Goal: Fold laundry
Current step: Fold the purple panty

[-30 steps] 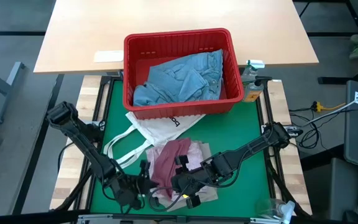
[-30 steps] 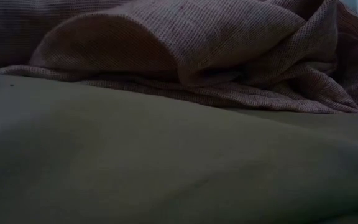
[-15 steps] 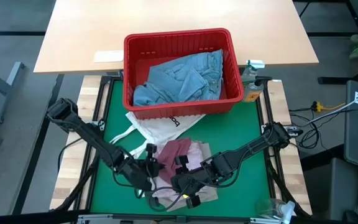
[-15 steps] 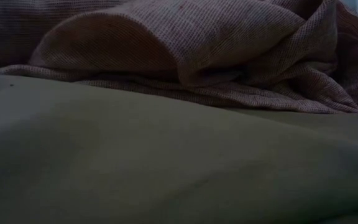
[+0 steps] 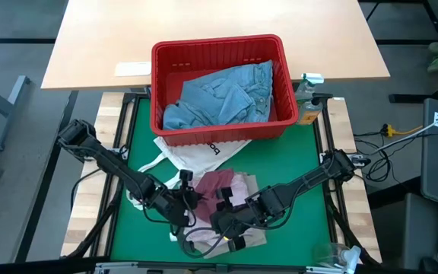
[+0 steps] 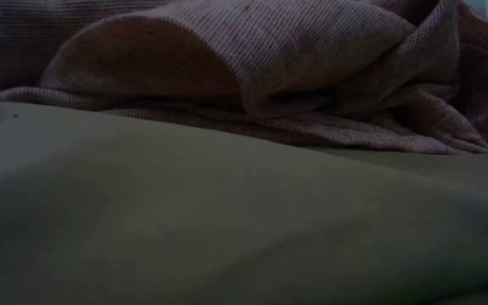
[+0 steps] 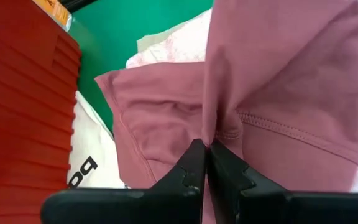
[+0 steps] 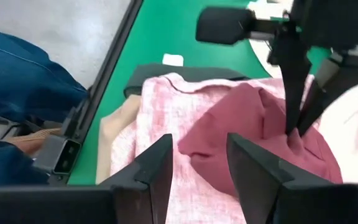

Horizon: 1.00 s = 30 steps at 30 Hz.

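Green matting covers the bench (image 5: 295, 164), where a soft dusty-rose top (image 5: 213, 188) lies at 6 o'clock; a fold of it is pinched by the left gripper (image 5: 191, 199), while the right gripper (image 5: 223, 221), fingers parted and empty, hovers alongside. Folding is judged under way; lifting and laying over is called for next.

A rumpled dusty-rose knit top (image 5: 217, 185) lies on the heap at the near middle of the table, one fold of its hemmed edge (image 7: 229, 124) gathered upward into a peak. Under it spreads a mottled pale pink woven top (image 8: 166, 118), lying flat, and beneath that a beige garment (image 8: 114, 140) shows at the edge. Crumpled light blue denim jeans (image 5: 223, 95) fill the red basket farther back.
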{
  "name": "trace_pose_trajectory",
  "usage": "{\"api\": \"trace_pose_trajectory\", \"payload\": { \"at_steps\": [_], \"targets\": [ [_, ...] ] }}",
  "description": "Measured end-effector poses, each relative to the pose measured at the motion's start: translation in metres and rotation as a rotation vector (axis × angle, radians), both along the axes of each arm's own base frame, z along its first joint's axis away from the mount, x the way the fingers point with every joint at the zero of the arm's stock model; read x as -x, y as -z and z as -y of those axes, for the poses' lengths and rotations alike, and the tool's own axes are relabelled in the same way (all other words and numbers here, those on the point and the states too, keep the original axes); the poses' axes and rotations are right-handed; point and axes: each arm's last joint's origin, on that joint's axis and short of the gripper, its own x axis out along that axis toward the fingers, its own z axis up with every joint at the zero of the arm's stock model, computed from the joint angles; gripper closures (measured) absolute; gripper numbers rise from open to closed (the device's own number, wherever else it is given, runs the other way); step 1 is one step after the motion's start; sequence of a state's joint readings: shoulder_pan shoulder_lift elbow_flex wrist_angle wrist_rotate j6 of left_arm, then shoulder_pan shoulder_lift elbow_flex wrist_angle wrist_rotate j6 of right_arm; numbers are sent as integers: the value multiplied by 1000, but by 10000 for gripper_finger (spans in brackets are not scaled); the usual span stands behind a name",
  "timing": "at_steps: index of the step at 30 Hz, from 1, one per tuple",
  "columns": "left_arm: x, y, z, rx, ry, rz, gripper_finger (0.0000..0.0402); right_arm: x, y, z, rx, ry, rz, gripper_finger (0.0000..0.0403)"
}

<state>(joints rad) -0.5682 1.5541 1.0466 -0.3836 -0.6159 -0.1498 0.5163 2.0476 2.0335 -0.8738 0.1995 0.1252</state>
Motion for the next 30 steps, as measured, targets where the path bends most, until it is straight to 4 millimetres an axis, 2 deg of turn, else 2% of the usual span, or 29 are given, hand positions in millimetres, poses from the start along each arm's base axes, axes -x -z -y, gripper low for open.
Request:
{"api": "trace_pose_trajectory", "payload": {
  "at_steps": [4,10,19,30],
  "targets": [
    [5,-8,1,15,12,23,399,-2,0,3,14,20,7,253],
    [11,-19,2,36,24,54,399,-10,0,19,5,94,10,253],
    [15,-14,-1,33,56,-29,399,-14,3,38,-2,188,-41,253],
    [12,-12,-12,6,16,-59,399,-20,23,39,72,236,-86,253]
  ]
}}
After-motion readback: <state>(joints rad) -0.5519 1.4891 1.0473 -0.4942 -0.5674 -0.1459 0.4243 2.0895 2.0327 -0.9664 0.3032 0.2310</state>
